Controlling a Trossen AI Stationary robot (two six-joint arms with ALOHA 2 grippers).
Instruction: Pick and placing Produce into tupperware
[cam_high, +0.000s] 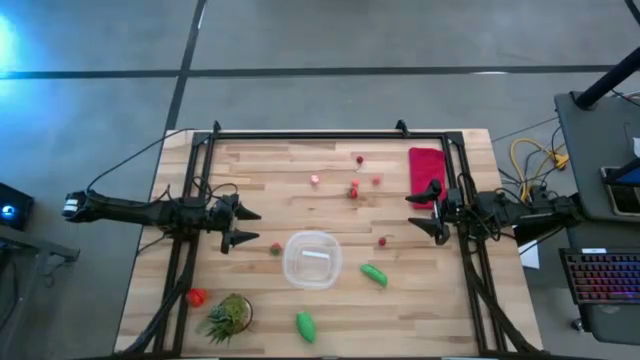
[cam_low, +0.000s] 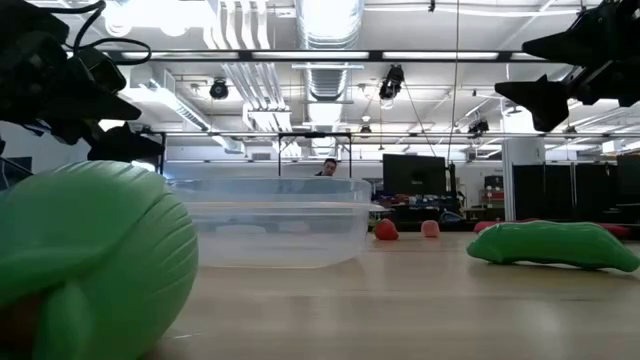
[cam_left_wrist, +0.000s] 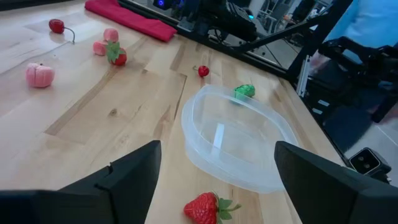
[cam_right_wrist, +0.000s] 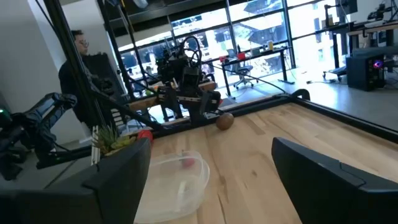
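Observation:
The clear tupperware sits open on the table's middle, nearer the near edge. A strawberry lies just left of it, and a green piece lies to its right. A second green piece rests by the near edge. The red tomato lies at near left. Small red and pink berries are scattered toward the far side. A brown piece shows in the right wrist view. My left gripper hovers open left of the tupperware. My right gripper hovers open to its right.
A red cloth lies flat at far right, beside the right gripper. A spiky pineapple lies at the near left corner. A black frame rail runs along the far edge. Bare wood shows between the tupperware and the far berries.

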